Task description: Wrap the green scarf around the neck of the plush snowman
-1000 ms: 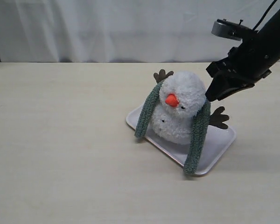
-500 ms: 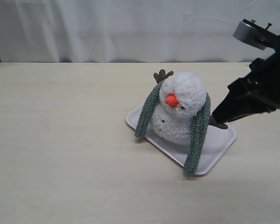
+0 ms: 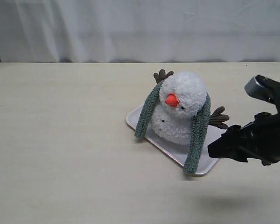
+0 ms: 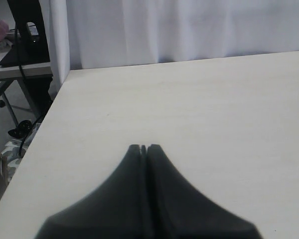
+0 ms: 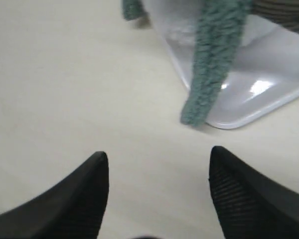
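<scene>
The plush snowman (image 3: 181,112) sits on a white tray (image 3: 224,137), white and fluffy with an orange nose. The green scarf (image 3: 197,135) lies behind its head and hangs down both sides; one end (image 3: 145,114) reaches the table, the other (image 5: 209,69) ends at the tray's front rim. The neck crease is bare in front. My right gripper (image 3: 214,150) hovers just right of the longer scarf end, open and empty, and its wrist view shows that end ahead of the fingertips (image 5: 102,164). My left gripper (image 4: 144,147) is shut over bare table, away from the toy.
A brown twig arm (image 3: 219,117) sticks out on the snowman's own left, another (image 3: 163,75) behind its head. A white curtain (image 3: 130,28) hangs behind the table. The table's left edge (image 4: 40,129) shows in the left wrist view.
The right arm has swung down from beside the snowman's head to near the tray's front right corner, and its jaws have opened wider. The scarf and snowman have not moved.
</scene>
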Controlling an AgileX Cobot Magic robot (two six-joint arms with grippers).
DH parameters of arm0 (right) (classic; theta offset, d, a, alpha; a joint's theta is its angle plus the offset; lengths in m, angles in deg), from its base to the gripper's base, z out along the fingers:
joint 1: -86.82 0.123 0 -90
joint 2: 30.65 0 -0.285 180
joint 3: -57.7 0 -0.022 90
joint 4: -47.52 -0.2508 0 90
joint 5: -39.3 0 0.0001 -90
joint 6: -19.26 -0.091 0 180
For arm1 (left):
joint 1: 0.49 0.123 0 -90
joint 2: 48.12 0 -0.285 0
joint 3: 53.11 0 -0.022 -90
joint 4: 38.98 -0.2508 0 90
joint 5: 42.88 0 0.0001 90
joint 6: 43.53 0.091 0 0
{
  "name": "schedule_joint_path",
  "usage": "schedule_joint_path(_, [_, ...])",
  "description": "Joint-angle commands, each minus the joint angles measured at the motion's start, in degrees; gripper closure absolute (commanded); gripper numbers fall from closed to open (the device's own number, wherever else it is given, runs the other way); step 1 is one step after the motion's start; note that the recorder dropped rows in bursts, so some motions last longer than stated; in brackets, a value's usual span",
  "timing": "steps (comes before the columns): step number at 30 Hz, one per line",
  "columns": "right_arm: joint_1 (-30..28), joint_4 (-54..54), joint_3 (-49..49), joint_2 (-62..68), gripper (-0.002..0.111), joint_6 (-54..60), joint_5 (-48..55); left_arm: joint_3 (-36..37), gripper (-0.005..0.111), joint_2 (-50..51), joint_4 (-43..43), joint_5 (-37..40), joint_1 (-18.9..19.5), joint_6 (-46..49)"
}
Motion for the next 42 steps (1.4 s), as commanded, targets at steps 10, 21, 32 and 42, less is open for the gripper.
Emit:
schedule_joint_path(10, [4.5,-13.0,-2.1,16.0,0.051,13.8,-11.0,0.1,0.107,-0.1,0.2,-0.8,0.1,0.0])
schedule_joint_path(21, [10.8,-17.7,-2.1,19.9,0.051,8.6,-28.0,0.1,0.107,-0.1,0.2,-0.8,0.1,0.0])
schedule_joint_path(32, [10.8,-33.6,-1.8,23.7,0.074,18.3,-24.2,0.1,0.107,-0.1,0.2,-0.6,0.1,0.0])
schedule_joint_path(42, [10.8,-54.8,-1.0,24.3,0.104,41.2,-11.0,0.1,0.107,-0.1,0.2,-0.6,0.1,0.0])
